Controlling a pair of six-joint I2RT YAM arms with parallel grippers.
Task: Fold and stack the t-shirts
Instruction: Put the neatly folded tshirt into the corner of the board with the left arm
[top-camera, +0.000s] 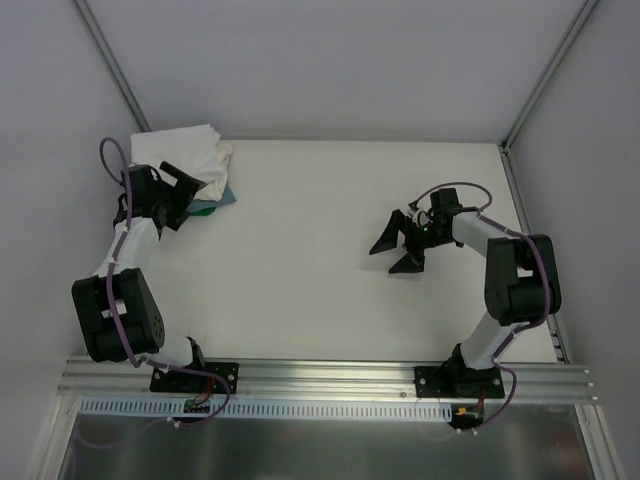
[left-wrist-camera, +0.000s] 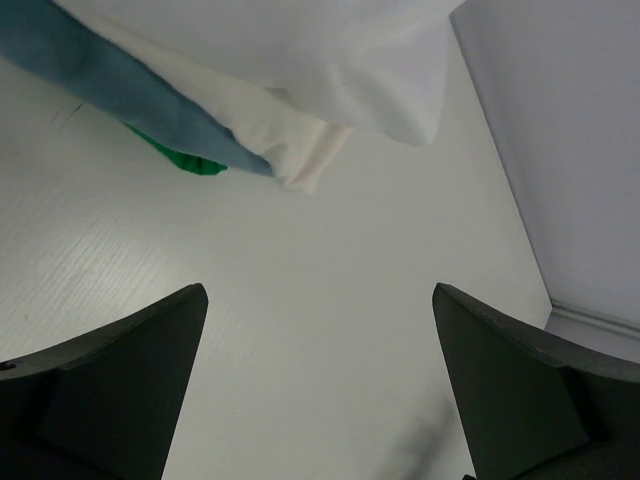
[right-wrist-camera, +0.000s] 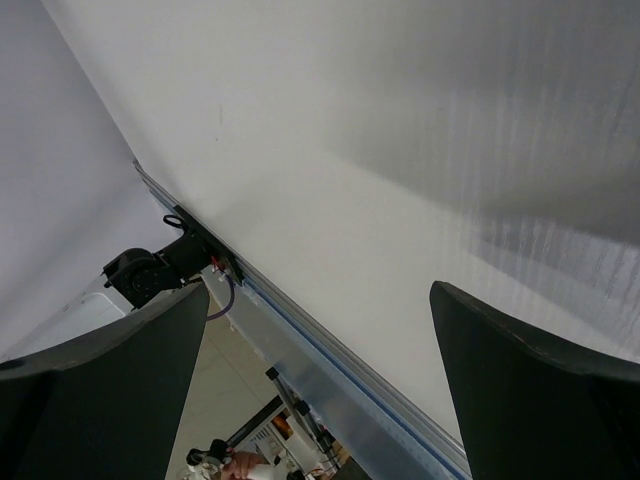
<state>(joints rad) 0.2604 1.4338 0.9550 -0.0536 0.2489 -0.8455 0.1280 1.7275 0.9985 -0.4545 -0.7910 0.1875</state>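
**Left arm** (top-camera: 125, 250): The base is at 7 o'clock on the tabletop (top-camera: 320, 300). The elbow is folded low by the near rail (top-camera: 330, 375), and the forearm reaches up to the 10 o'clock corner. The left jaws are spread wide and hold nothing. They point toward 4 o'clock, right beside the t-shirts (top-camera: 185, 148). From above, I cannot tell whether the upper finger touches the cloth.

**Right arm** (top-camera: 515, 280): The base is at 5 o'clock, the elbow is raised at 4 o'clock, and the forearm is turned toward 9 o'clock. The right jaws are spread wide and empty, over bare tabletop at 3 o'clock, well apart from the t-shirts.

**Surroundings:** The t-shirts lie in a folded white stack in the 10 o'clock corner, against the wall (top-camera: 300, 60). A blue cloth (top-camera: 226, 197) and a green scrap (top-camera: 205, 208) show at the stack's 5 o'clock edge.

**Views compared:** The left wrist view shows the layers. White t-shirts (left-wrist-camera: 330, 50) lie on top, the blue cloth (left-wrist-camera: 120, 80) beneath them, and the green scrap (left-wrist-camera: 185, 158) lowest. Bare tabletop (left-wrist-camera: 300, 330) lies between the jaws and the stack. The right wrist view and the top view both show the tabletop (right-wrist-camera: 400, 150) ending at the rail (right-wrist-camera: 330, 370), where a black mount (right-wrist-camera: 150, 270) carries a purple cable.
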